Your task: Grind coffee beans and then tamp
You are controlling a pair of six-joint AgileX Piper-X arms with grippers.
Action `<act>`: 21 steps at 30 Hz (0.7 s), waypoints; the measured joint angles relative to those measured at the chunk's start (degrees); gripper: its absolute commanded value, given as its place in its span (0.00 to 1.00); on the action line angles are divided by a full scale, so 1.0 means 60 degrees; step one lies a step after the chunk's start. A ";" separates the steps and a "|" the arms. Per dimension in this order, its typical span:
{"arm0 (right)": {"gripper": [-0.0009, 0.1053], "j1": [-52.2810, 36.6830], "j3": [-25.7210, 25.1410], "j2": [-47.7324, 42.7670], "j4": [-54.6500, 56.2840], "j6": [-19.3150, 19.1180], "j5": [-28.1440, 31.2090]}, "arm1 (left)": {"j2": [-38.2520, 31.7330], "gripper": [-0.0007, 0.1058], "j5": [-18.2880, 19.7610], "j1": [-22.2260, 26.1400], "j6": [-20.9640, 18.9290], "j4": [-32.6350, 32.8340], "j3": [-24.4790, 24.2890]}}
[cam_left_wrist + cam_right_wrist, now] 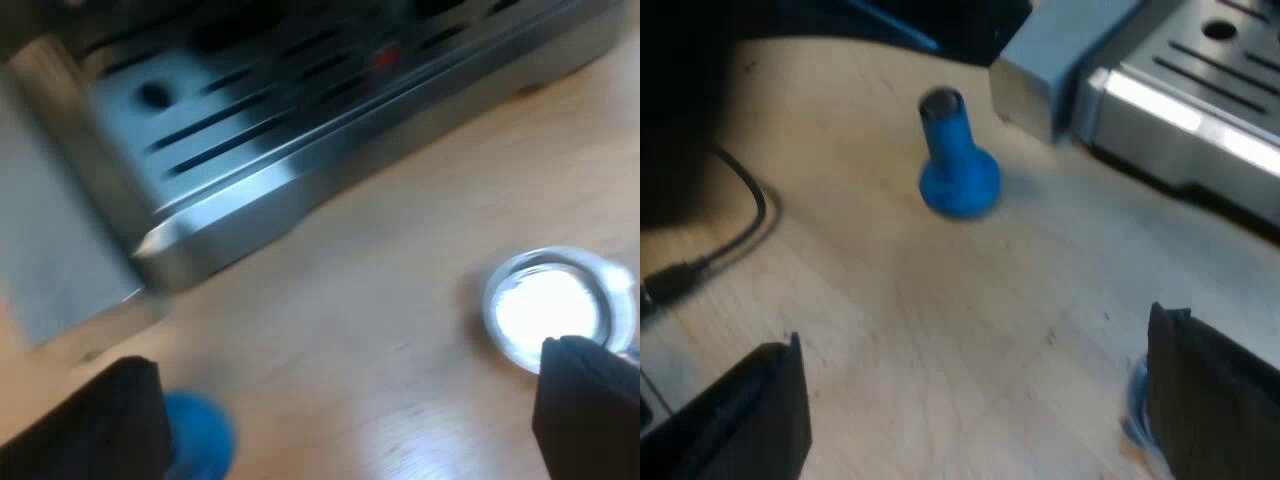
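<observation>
The espresso machine's metal drip tray (250,130) with its dark slots stands on a wooden table. A small red spot (385,57) shows over the slots; what it is I cannot tell. My left gripper (345,420) is open above the bare wood, one finger (100,420) touching or close beside the blue tamper (200,435), the other finger (590,400) at the rim of the measuring glass (555,310). My right gripper (975,420) is also open and holds nothing. The upright blue tamper (955,160) stands beyond it, near the machine's tray (1200,90).
A grey block (1040,70) sits against the tray's corner, close to the tamper; the same grey block (50,250) adjoins the tray's end. Bare wooden tabletop (940,330) lies between the right gripper's fingers and the tamper.
</observation>
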 measured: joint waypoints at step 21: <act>0.68 0.0000 0.0000 0.1999 -0.2191 -0.0369 0.0120 | 0.2883 0.72 -0.1027 0.1111 0.0850 0.0176 0.0000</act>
